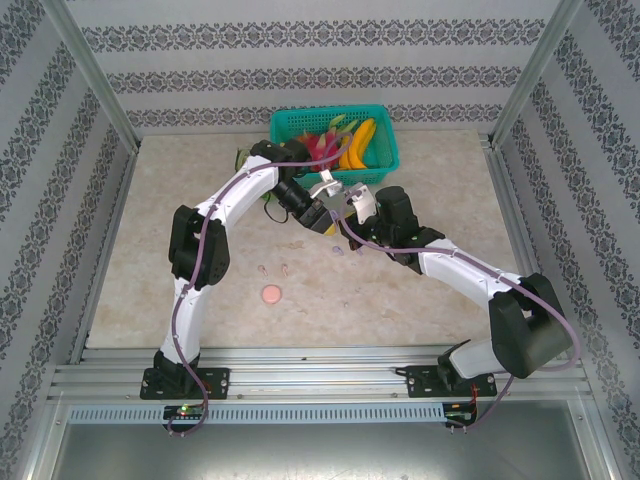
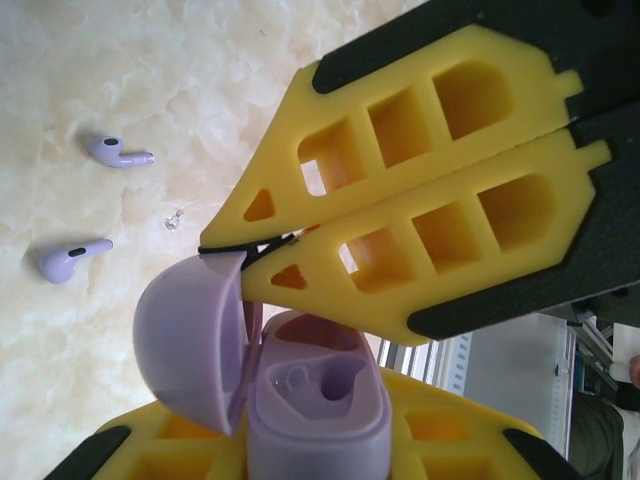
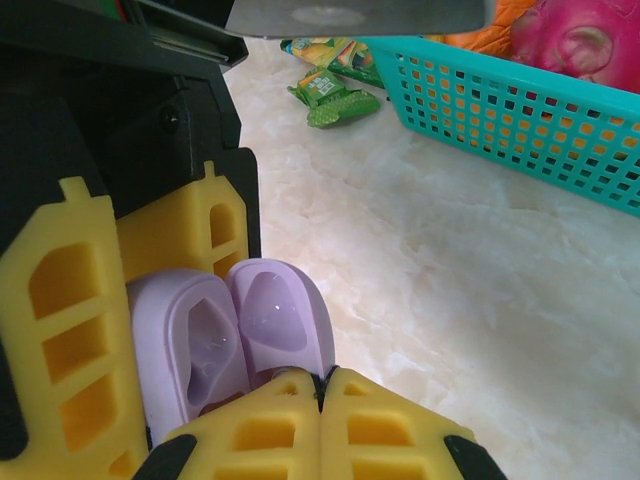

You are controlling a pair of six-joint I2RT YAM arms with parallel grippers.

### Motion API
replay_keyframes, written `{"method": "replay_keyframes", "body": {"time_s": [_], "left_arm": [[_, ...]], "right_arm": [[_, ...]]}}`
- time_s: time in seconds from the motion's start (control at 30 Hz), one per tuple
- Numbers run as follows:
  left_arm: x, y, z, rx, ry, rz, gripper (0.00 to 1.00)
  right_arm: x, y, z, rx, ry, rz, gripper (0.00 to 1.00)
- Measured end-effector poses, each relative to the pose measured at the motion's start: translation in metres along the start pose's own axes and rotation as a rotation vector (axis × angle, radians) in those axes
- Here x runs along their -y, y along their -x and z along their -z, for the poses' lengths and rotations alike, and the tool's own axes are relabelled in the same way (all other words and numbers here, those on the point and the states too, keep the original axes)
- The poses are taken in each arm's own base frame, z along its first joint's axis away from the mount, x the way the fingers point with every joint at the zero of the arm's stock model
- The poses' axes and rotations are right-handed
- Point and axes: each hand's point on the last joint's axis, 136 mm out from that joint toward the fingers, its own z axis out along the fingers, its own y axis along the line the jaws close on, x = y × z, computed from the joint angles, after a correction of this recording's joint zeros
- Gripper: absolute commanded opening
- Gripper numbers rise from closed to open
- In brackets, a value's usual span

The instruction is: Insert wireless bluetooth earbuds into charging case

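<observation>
Nearly nose to nose, two robot arms meet above the middle of a cream, marble-patterned desk (image 1: 180,180). The left end effector (image 3: 160,400) clamps the body of an open lilac charging case (image 3: 190,340), one yellow finger on each side. The case's hinged lid (image 2: 190,340) is swung up and its moulded wells are showing. The right end effector (image 2: 225,243) has its yellow fingers pressed together, tips touching the lid's rim; whether the rim is caught between them cannot be told.

One lilac earbud (image 2: 118,152) lies free on the desk just beyond the case, with the other earbud (image 2: 70,260) near it but apart.

A teal plastic basket (image 3: 520,100) of toy fruit, a yellow banana (image 1: 360,145) among it, stands at the far side behind the arms. Green snack packets (image 3: 330,90) lie on the desk beside it. A round pink disc (image 1: 270,294) sits nearer the arm bases. Grey-and-white patterned wallpaper (image 1: 300,40) lines the three walls, aluminium posts (image 1: 90,70) rise at the corners, and an aluminium rail (image 1: 320,380) carries both arm bases at the near edge.
</observation>
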Motion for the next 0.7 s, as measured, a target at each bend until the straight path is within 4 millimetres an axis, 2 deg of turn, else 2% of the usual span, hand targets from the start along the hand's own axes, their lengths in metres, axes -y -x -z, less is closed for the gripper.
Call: {"method": "replay_keyframes", "body": {"time_s": [0.27,0.37,0.4,0.53,0.7], "left_arm": [[0.000,0.000,-0.001,0.000,-0.008,0.005,0.11],[0.000,-0.001,-0.001,-0.001,-0.011,0.006,0.04],[0.000,-0.003,0.000,-0.005,-0.016,0.018,0.01],[0.003,-0.002,0.000,0.007,-0.041,0.020,0.00],[-0.009,-0.008,-0.002,0.037,-0.042,0.045,0.00]], "right_arm": [[0.000,-0.001,0.000,-0.004,0.000,-0.001,0.01],[0.000,-0.001,0.000,-0.005,-0.002,-0.004,0.36],[0.002,-0.001,0.001,-0.005,-0.008,-0.009,0.43],[0.010,0.003,0.012,0.004,-0.031,-0.044,0.52],[0.006,0.022,0.063,0.105,-0.051,-0.094,0.58]]}}
